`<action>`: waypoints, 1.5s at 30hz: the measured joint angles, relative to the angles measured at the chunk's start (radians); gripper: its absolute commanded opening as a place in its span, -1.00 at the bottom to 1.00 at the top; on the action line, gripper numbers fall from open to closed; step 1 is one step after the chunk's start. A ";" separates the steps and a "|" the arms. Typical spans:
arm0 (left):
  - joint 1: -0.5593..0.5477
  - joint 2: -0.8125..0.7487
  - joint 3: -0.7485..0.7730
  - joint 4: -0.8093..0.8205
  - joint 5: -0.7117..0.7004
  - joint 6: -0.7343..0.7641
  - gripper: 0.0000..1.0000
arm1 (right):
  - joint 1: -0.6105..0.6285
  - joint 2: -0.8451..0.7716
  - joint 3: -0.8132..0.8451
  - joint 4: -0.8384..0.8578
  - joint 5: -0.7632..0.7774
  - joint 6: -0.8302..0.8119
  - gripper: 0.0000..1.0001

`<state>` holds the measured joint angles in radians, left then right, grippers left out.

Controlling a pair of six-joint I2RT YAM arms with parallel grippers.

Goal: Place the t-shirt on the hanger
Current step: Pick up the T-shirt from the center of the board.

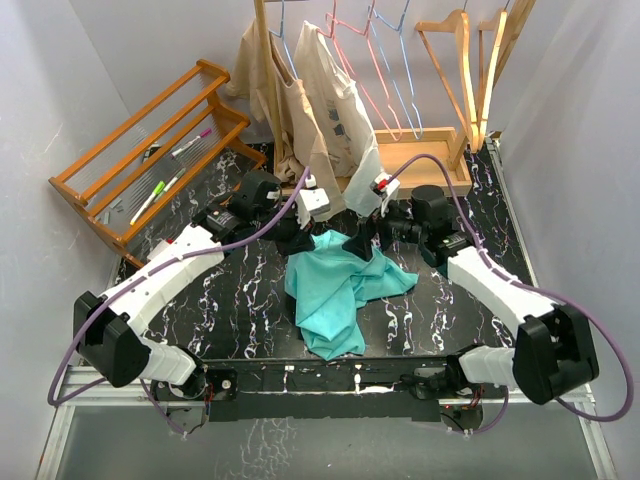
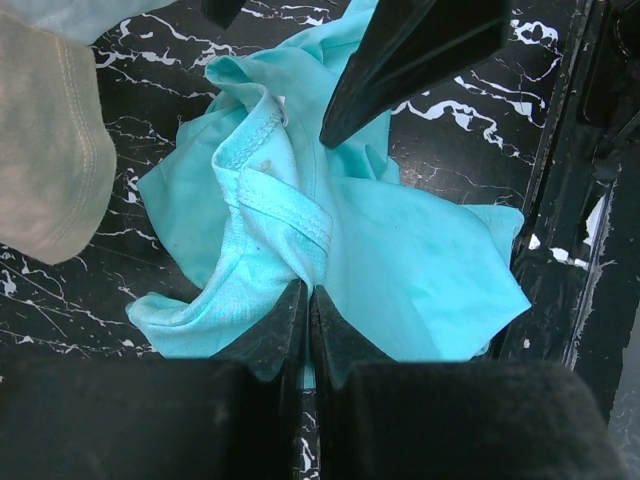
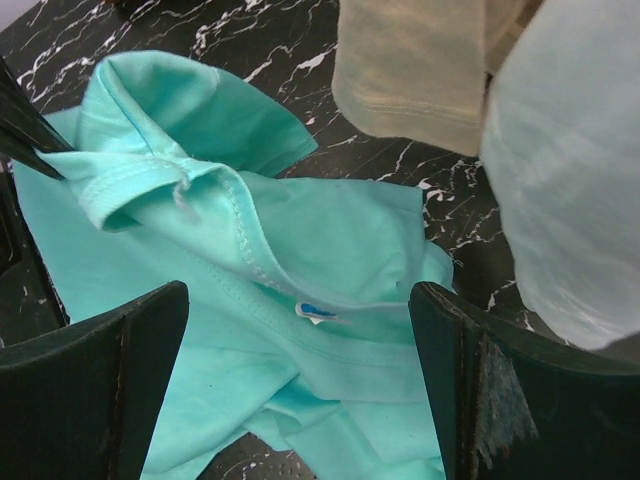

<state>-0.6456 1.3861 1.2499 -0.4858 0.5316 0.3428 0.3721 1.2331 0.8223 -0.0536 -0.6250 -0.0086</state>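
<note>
The teal t-shirt (image 1: 335, 285) hangs from my left gripper over the black marbled table (image 1: 240, 300) between the two arms. My left gripper (image 1: 300, 240) is shut on a fold of its cloth near the neck band (image 2: 285, 205), as the left wrist view shows (image 2: 308, 292). My right gripper (image 1: 358, 245) is open, its jaws wide apart just above the collar and its small blue label (image 3: 315, 312). The wooden hanger (image 1: 466, 80) hangs at the back right, far from both grippers.
Beige shirts (image 1: 335, 100) hang just behind the grippers, with pink and blue wire hangers (image 1: 385, 70) beside them. A wooden tray (image 1: 425, 160) sits under the hangers. A slatted wooden rack (image 1: 150, 150) with markers stands at the back left.
</note>
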 measured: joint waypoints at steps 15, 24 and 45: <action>-0.005 -0.018 -0.012 0.007 0.000 0.023 -1.00 | 0.032 0.182 0.048 0.097 -0.227 -0.048 -0.55; -0.005 -0.044 -0.061 0.037 0.012 0.003 -0.09 | 0.091 0.196 0.058 0.095 -0.195 -0.057 -0.84; 0.181 -0.028 -0.197 0.138 0.209 0.060 0.53 | 0.146 -0.028 -0.100 -0.111 -0.017 -0.064 -0.84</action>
<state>-0.4644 1.3582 1.0527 -0.3481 0.7410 0.4030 0.5186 1.2049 0.7223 -0.1650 -0.6418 -0.0731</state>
